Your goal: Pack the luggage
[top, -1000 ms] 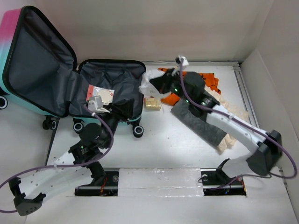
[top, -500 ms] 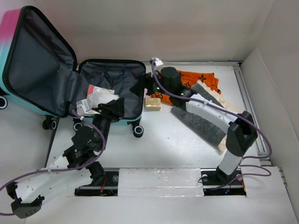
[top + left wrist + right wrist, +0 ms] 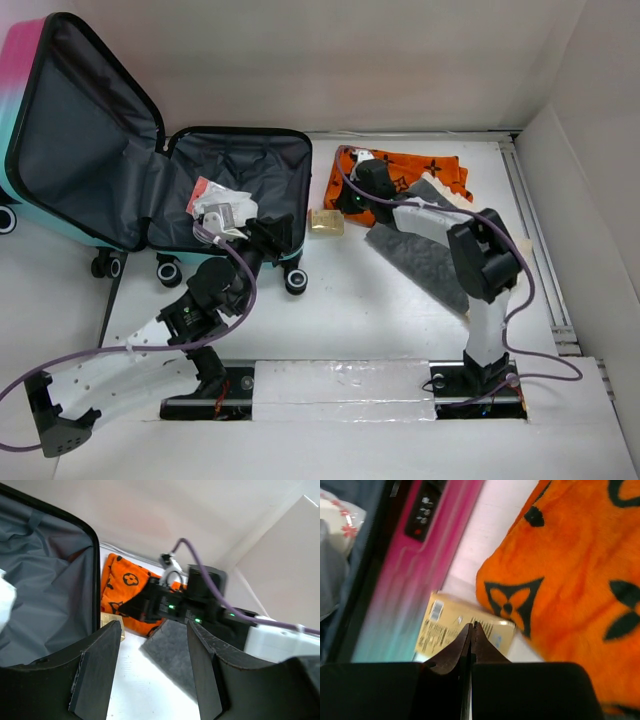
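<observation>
The luggage [image 3: 95,140] lies open at the left, with its pink-to-turquoise lid up and its dark grey lining showing. A white bag [image 3: 232,197] and a red-and-white packet [image 3: 203,190] lie in its lower half. My left gripper [image 3: 278,235] is open and empty at the case's front edge; in the left wrist view its jaws [image 3: 152,675] stand wide apart. My right gripper [image 3: 343,203] is shut and empty, low over the edge of an orange patterned cloth [image 3: 415,172]. In the right wrist view its tips [image 3: 471,627] are above a small yellow box [image 3: 445,625].
The yellow box [image 3: 325,222] lies on the table between the case and the orange cloth. A grey cloth [image 3: 425,262] lies under the right arm, with a cream cloth [image 3: 490,225] beside it. The case's wheels [image 3: 294,281] face the arms. Walls close the back and right.
The white bag my right gripper held over the case's edge now lies inside the case. The right gripper has come down low over the orange cloth. The left gripper is about where it was.
</observation>
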Robot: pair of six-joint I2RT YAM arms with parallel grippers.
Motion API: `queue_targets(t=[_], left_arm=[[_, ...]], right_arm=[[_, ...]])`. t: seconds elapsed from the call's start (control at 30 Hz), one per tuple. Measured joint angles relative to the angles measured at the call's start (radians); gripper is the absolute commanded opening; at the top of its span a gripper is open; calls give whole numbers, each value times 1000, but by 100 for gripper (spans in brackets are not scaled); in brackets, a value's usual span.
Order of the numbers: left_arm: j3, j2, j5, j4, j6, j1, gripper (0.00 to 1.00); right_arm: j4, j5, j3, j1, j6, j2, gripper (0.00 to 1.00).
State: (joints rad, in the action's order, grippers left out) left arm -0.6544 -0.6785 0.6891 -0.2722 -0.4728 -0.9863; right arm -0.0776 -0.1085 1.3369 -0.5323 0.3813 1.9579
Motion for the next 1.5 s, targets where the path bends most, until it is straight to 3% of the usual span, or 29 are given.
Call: queue_targets(t=[0.37,0.47,0.73,1.07,1.17,1.2,1.23,1.3,1.33,1.4,1.5], left_arm=[[3,-1,-39,2,-8,0,50],[3,-3,-43,3,-8,0,49],[6,-11,-50,2,-8,0,49],[8,-25,-57,0,-8,0,49],[8,-25,-57,0,-8,0,49],[8,-26,-58,0,-8,0,49],[8,-26,-60,0,-8,0,49],[8,-26,-61,0,-8,0,49],[8,-26,-61,-1,-8,0,49],[8,-26,-62,-2,-8,0,49],[8,-26,-63,-2,-7,0,49]], right_arm=[[95,11,287,-11,-22,230,0],[110,24,294,-26,-27,244,0],[93,64,113,-92,-28,187,0],[108,129,-188,-110,2,-107,1],[130,138,-253,-110,1,-228,31],[133,136,-264,-110,-8,-269,45],[133,130,-272,-111,-23,-306,66],[129,106,-274,-111,-66,-361,81],[126,95,-274,-115,-93,-380,95],[124,76,-274,-125,-142,-396,100],[130,35,-275,-144,-208,-383,100]])
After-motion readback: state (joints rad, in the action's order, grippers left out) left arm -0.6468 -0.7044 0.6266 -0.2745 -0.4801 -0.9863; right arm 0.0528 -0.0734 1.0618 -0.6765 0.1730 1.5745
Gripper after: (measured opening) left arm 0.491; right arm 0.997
